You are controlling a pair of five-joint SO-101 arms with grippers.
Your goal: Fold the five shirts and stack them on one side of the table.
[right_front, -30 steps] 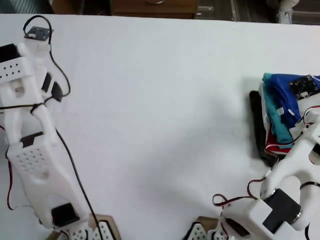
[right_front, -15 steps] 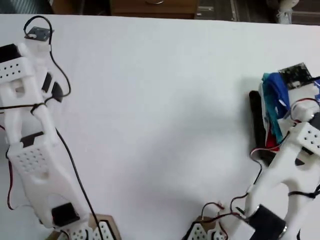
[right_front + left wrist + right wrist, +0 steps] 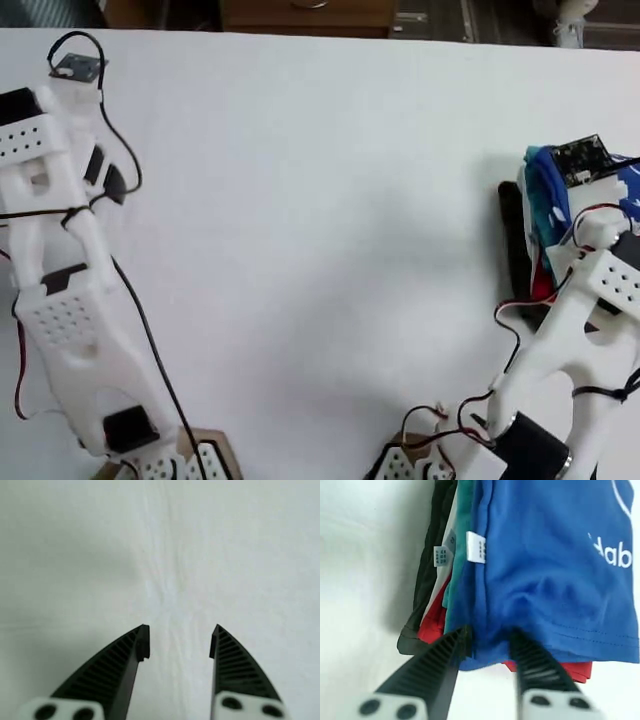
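The five shirts lie folded in one stack [image 3: 541,232] at the right edge of the white table [image 3: 300,200], under the right arm [image 3: 590,330]. In the right wrist view the blue shirt [image 3: 545,570] is on top, and it carries the only print visible. This is white lettering [image 3: 615,556] that runs to the shirt's folded edge, with a thin white curved line [image 3: 620,500] near it. Too little of the lettering shows to make out a whole word. A small white sewn-in tag [image 3: 476,547] stands out from the side seam of the upper layers. A second, greyer tag [image 3: 440,556] sits just beside it on a lower layer, and the marks on both tags are too fine to read. Below the blue come the edges of a teal shirt [image 3: 465,510], a pale shirt [image 3: 449,540], a red shirt [image 3: 432,626] and a black shirt [image 3: 426,575] at the bottom, which sticks out farthest on the side toward the table's middle. The right gripper [image 3: 489,636] is at the near hem of the blue shirt. Its jaws are parted with a pucker of blue cloth between the tips, which lie on the fabric. The left arm [image 3: 60,300] stretches along the table's left edge, well apart from the stack. The left gripper [image 3: 178,640] hangs over bare tablecloth [image 3: 200,540], its jaws spread and holding nothing.
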